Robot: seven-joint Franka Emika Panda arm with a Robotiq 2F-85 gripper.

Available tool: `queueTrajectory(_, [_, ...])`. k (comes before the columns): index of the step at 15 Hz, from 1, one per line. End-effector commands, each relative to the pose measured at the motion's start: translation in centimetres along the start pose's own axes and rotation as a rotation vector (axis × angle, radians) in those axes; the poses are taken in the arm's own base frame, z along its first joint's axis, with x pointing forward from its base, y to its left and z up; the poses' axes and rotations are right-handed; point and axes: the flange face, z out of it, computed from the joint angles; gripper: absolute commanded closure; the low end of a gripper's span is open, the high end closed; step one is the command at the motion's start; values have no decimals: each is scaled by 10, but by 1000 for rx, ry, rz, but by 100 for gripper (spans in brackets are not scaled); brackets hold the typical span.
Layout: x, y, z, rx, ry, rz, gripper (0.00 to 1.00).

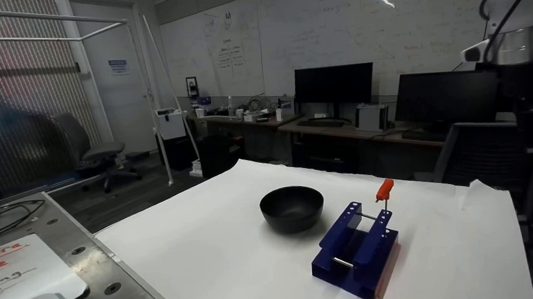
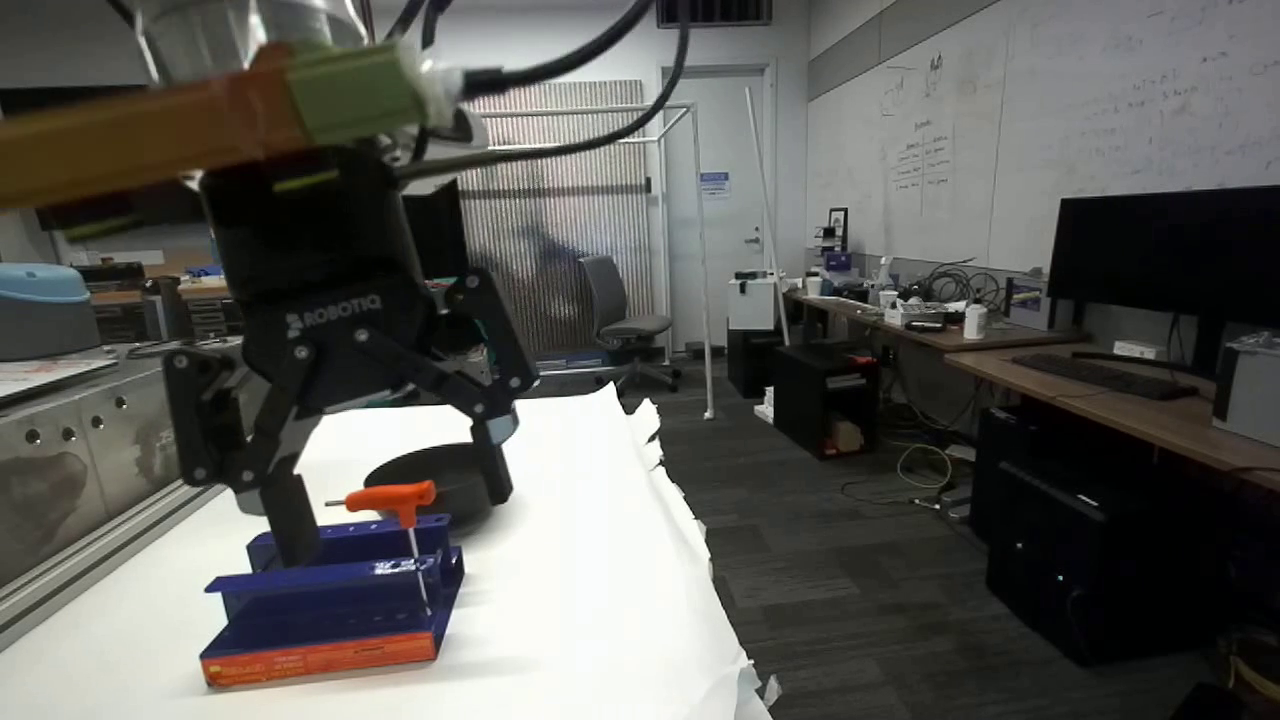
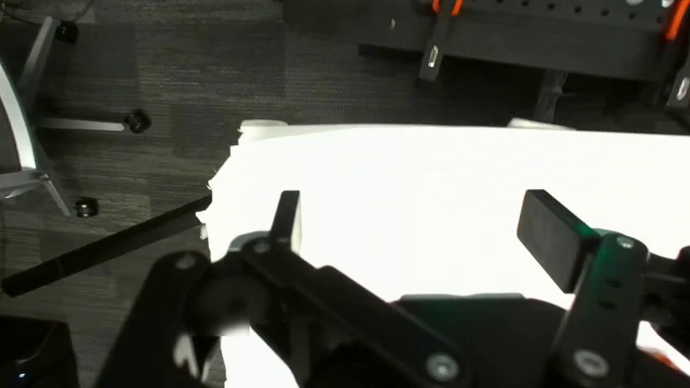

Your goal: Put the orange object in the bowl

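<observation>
Probably the empty, wide-spread gripper needed to draw the orange tool, well inside the desk's edges, straight up.

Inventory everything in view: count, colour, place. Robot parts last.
White paper sheet: 1, white, central
Blue rectangular rack: 1, blue, on the sheet
Orange-handled T-shaped tool: 1, orange, standing in the rack
Round black bowl: 1, black, beside the rack
Grey metal bench: 1, grey, alongside the sheet
Glossy whiteboard panels: uncounted, white, in the background
Brown-topped desks: 2, brown, below the panels
Black flat monitors: 2 or more, black, on desks
Office chairs: 2 or more, grey and black, beyond the sheet
Remaining clutter: uncounted, mixed colours, on desks, bench and floor
White robot arm: 1, white, high in both exterior views
Black two-finger gripper: 1, black, open above the sheet
</observation>
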Motion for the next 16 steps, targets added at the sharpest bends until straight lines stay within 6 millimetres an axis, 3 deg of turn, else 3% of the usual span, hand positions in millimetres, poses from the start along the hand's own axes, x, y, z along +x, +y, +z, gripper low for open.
queueTrajectory(1, [70, -34, -3, -23, 17, 157, 0])
queueTrajectory(5, [123, -59, -10, 8, 60, 364, 0])
queueTrajectory(9, [162, -69, -13, 82, 135, 549, 0])
queueTrajectory(13, [184, -73, -12, 130, 264, 714, 0])
queueTrajectory(16, [190, -77, 0, 119, 281, 779, 0])
